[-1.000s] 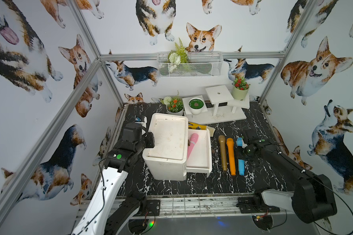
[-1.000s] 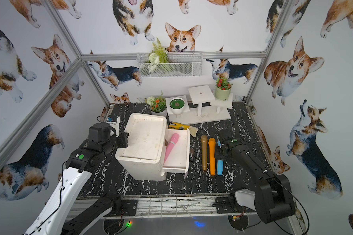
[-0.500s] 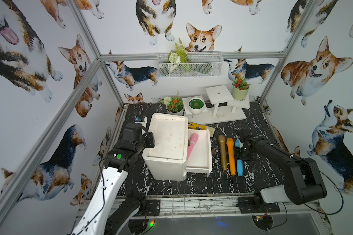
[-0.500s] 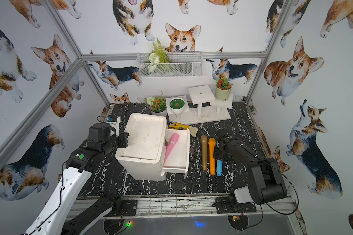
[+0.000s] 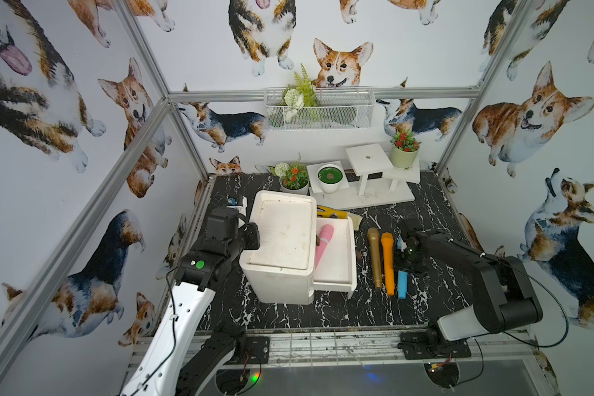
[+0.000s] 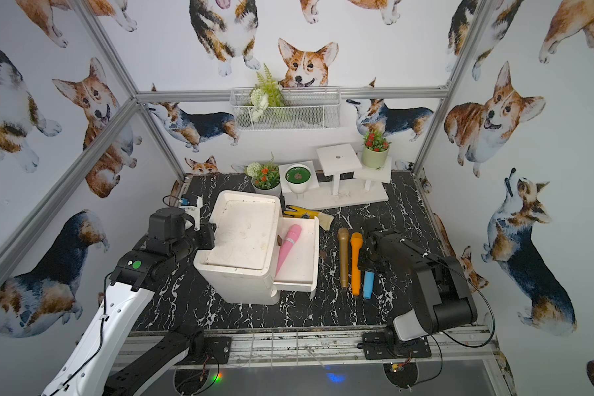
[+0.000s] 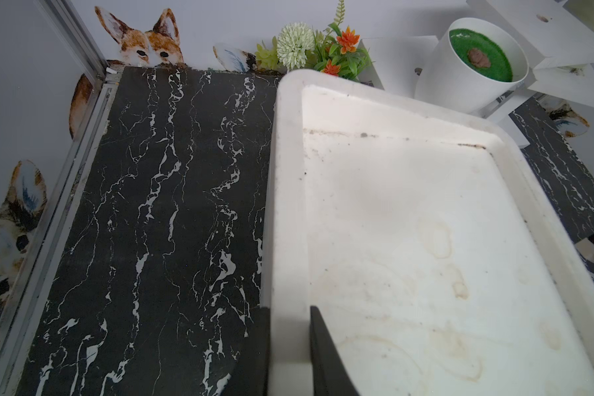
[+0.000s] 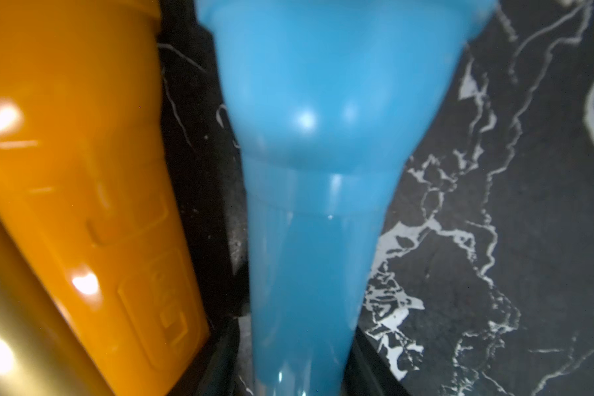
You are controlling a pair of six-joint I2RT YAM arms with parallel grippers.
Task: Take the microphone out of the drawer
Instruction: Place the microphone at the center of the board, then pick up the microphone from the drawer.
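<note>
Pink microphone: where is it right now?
In both top views the pink microphone lies in the open drawer, beside the cabinet, left of the gold microphone.

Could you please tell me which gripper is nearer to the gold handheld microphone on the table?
Right. The right gripper sits at the blue microphone, two over from the gold microphone; the left gripper clamps the left rim of the white drawer unit.

Corgi-print walls [image 5: 203, 51] all round my jaws, aluminium frame [image 5: 426, 93] at the corners. Black marbled table [image 5: 288, 315] under them; wire basket [image 5: 323, 116] on the wall beyond.
</note>
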